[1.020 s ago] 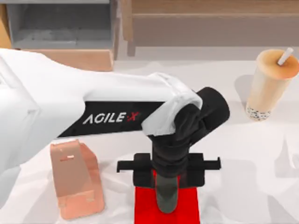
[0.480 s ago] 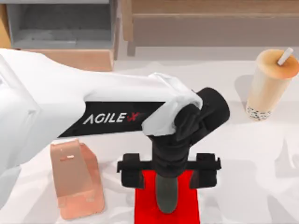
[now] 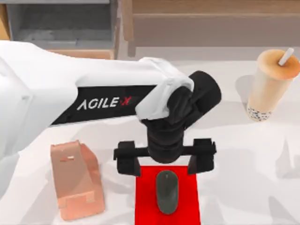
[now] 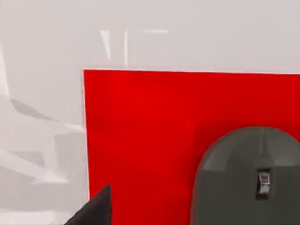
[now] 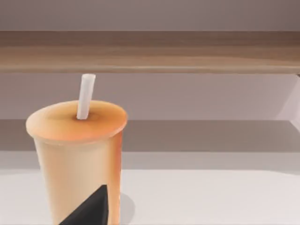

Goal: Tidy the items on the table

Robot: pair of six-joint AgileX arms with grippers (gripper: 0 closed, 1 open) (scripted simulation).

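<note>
While the mouse [image 3: 167,191] lies on the pad [image 3: 145,197], the left pincer [image 3: 165,158] hangs spread above

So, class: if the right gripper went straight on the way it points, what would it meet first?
Most likely the bubble-tea cup, which stands directly before the right gripper, with the shelf behind it; depth is unclear.
</note>
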